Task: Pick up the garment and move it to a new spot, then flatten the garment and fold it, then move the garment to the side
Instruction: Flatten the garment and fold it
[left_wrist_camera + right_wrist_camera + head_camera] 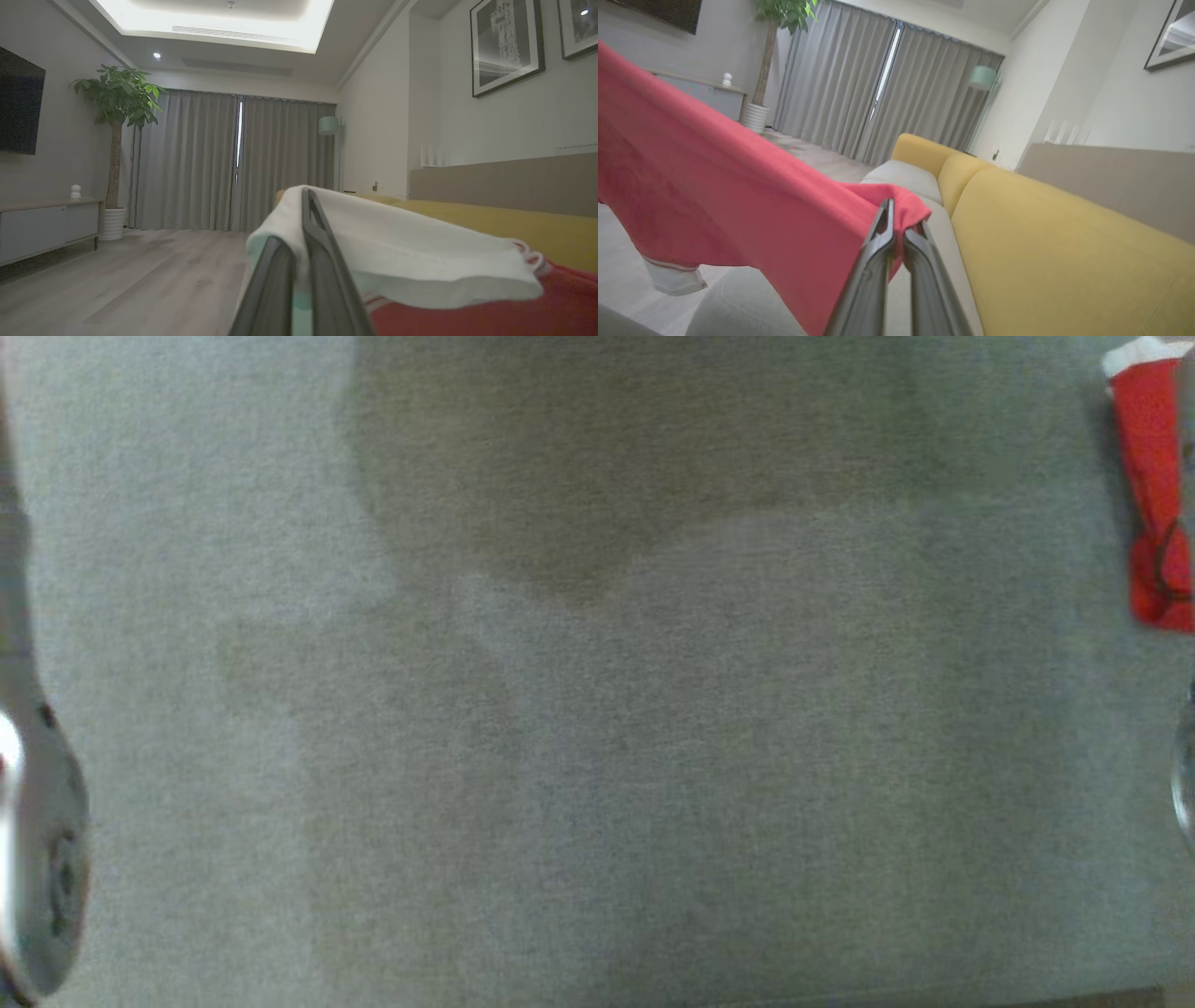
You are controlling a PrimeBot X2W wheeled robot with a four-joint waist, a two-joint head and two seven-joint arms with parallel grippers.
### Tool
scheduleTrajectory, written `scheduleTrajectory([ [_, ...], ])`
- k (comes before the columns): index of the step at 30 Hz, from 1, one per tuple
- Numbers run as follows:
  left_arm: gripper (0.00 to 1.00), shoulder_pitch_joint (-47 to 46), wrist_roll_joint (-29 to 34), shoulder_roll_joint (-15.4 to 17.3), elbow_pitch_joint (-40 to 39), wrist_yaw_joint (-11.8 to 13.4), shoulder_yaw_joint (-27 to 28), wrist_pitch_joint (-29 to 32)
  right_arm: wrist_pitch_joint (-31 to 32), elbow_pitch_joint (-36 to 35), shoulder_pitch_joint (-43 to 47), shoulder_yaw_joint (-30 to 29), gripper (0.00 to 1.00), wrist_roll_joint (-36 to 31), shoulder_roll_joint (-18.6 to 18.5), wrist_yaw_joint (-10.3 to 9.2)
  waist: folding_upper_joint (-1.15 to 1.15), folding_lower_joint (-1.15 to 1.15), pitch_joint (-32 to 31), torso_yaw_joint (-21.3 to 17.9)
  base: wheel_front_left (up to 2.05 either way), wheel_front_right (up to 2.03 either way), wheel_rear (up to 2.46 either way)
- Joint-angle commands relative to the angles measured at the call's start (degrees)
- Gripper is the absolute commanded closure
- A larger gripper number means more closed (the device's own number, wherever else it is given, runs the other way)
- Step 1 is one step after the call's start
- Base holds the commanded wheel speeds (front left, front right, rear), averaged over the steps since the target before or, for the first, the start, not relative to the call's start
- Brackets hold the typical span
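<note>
The garment [714,186] is red with white trim. In the right wrist view it stretches in the air from my right gripper [902,223], which is shut on a bunched red edge, away to the left, and a white-cuffed sleeve [672,280] hangs down. My left gripper [304,205] is shut on the garment's white part [397,247], with red striped cloth below it. In the head view a separate red piece with a white end lies at the upper right edge on the grey sofa seat [597,756].
A pale forearm [47,840] stands at the head view's left edge. The sofa has a yellow back [1064,242] and grey cushions [906,175]. Beyond it are a wooden floor [140,280], a low cabinet [46,228], a potted plant [119,98] and grey curtains [210,158].
</note>
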Motion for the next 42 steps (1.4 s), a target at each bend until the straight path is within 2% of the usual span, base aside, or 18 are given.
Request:
scheduleTrajectory([
  [1, 1.0, 0.1, 0.1, 2.4, -0.7, -0.2, 0.1, -0.6, -0.6, -0.2, 0.2, -1.2, 1.0, -0.4, 0.2, -0.05, 0.0, -0.01, 0.6, 0.8, 0.0, 0.0, 0.0],
  [6, 1.0, 6.6, -0.8, 0.8, 1.2, -0.7, -2.1, -1.4, -1.1, 5.0, 4.9, -1.0, 1.0, -1.8, -1.2, -0.05, 0.0, -0.01, 0.2, 2.2, 0.0, 0.0, 0.0],
  [11, 1.0, 16.9, -1.3, -0.1, -1.9, -0.8, -2.6, -1.5, -1.3, 10.0, 10.9, 3.0, 1.0, -0.4, -2.3, -0.05, 0.0, -0.01, -2.5, 3.3, 0.0, 0.0, 0.0],
  [13, 1.0, 21.5, -1.4, -0.3, -3.4, -0.8, -3.0, -1.5, -1.3, 12.1, 13.1, 6.0, 1.0, 1.0, -2.7, -0.05, 0.0, -0.01, -4.0, 3.7, 0.0, 0.0, 0.0],
  [15, 1.0, 28.3, -1.8, -0.4, -5.1, -0.8, -4.5, -1.5, -0.8, 15.1, 16.1, 11.5, 1.0, 3.8, -3.8, -0.05, 0.0, -0.01, -6.5, 4.1, 0.0, 0.0, 0.0],
  [20, 1.0, 38.4, -1.7, 1.3, -7.2, -0.8, -8.2, -1.5, 2.0, 17.6, 20.8, 21.6, 1.0, 10.9, -5.6, -0.05, 0.0, -0.01, -10.8, 4.2, 0.0, 0.0, 0.0],
  [24, 1.0, 43.2, -1.9, 2.3, -8.7, -0.8, -9.2, -1.5, 3.9, 16.8, 23.4, 27.5, 1.0, 16.1, -7.3, -0.05, 0.0, -0.01, -12.8, 4.1, 0.0, 0.0, 0.0],
  [30, 1.0, 51.5, -0.9, 3.9, -13.7, -0.4, -11.4, -0.3, 8.1, 11.0, 27.3, 37.8, 1.0, 26.5, -12.9, -0.05, 0.0, -0.01, -15.8, 3.8, 0.0, 0.0, 0.0],
  [36, 1.0, 61.0, -0.8, 5.1, -20.6, 2.6, -11.6, 0.6, 11.3, 3.9, 30.1, 45.1, 1.0, 35.2, -17.8, -0.05, 0.0, -0.01, -19.1, 2.6, 0.0, 0.0, 0.0],
  [42, 1.0, 69.4, -1.2, 6.0, -27.4, 5.2, -11.6, 2.0, 13.5, -1.5, 32.6, 49.8, 1.0, 41.2, -22.4, -0.05, 0.0, -0.01, -22.3, 2.1, 0.0, 0.0, 0.0],
])
